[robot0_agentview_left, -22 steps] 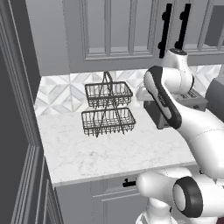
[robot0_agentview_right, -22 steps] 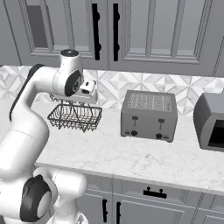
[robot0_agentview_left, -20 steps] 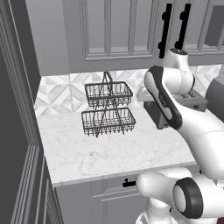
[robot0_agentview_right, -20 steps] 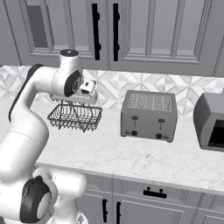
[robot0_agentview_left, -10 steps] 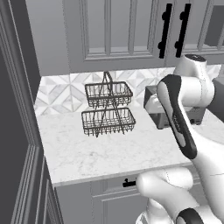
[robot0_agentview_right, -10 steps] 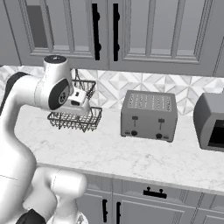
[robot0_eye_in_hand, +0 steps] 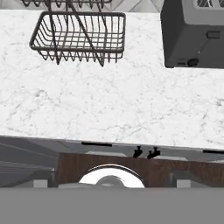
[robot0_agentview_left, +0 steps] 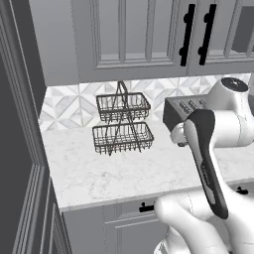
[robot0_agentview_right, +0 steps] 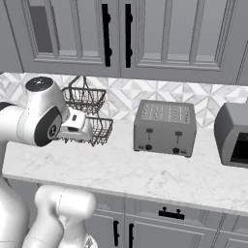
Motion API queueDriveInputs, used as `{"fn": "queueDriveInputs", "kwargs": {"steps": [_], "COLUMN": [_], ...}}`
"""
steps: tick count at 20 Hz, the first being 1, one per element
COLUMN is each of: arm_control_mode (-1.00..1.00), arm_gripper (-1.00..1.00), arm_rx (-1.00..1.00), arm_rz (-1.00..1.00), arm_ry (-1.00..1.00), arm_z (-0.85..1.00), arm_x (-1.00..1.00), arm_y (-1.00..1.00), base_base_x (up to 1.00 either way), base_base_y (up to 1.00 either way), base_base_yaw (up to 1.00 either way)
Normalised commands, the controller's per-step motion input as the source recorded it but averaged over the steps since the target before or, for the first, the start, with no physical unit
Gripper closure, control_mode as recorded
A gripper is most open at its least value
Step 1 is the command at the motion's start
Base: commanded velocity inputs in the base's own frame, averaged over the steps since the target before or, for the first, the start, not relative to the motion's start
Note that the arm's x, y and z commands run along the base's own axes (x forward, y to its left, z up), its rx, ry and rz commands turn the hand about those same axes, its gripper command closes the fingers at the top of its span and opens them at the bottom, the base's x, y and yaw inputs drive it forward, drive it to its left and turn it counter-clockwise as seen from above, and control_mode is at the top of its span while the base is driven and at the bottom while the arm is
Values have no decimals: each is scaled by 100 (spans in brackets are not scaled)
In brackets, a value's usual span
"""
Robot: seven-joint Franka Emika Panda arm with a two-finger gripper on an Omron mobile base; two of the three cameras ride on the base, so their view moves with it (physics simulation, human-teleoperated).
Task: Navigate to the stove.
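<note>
Facing a stretch of marble counter [robot0_agentview_right: 145,177], the base is parked in front of grey lower cabinets, with no stove in any of the three views. Judged from this, the navigation task is at an early or middle stage: the cooktop with its burners and knob strip has yet to come into sight, and where it lies cannot be told from this position.

Items on the counter:
- A two-tier wire basket [robot0_agentview_left: 121,124] stands against the tiled backsplash [robot0_agentview_right: 208,99], near the counter's left end.
- A grey slotted toaster [robot0_agentview_right: 165,127] sits to the right of the basket, apart from it.
- A grey toaster oven [robot0_agentview_right: 234,135] sits further right, cut off by the edge of the right base view. Neither appliance is the goal.

Upper cabinets with black bar handles [robot0_agentview_right: 105,34] run above the counter. A tall dark panel [robot0_agentview_left: 20,149] bounds the counter on the left, so the run ends there; the more likely direction to travel is rightward, past the toaster oven, though this is a judgement only.

Arm state: the arm is folded in front of the base, with the hand pointing down at the counter edge. The gripper [robot0_eye_in_hand: 145,152] shows as two fingers set wide apart with nothing between them; it carries no object.

Remaining: drive the base until the stove is centred ahead.
</note>
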Motion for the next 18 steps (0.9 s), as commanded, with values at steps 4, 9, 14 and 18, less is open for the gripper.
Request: {"fn": "queueDriveInputs", "kwargs": {"steps": [4,9,14,18], "arm_control_mode": [100,100,100,100], "arm_gripper": [-100,-100,-100,-100], "arm_rx": [0,0,0,0], "arm_rz": [0,0,0,0], "arm_ry": [0,0,0,0], "arm_z": [0,0,0,0], "arm_x": [0,0,0,0], "arm_y": [0,0,0,0], "base_base_x": [-60,-47,-3,0], "base_base_y": [-75,-98,-78,-43], "base_base_yaw": [-5,-27,-67,-86]}}
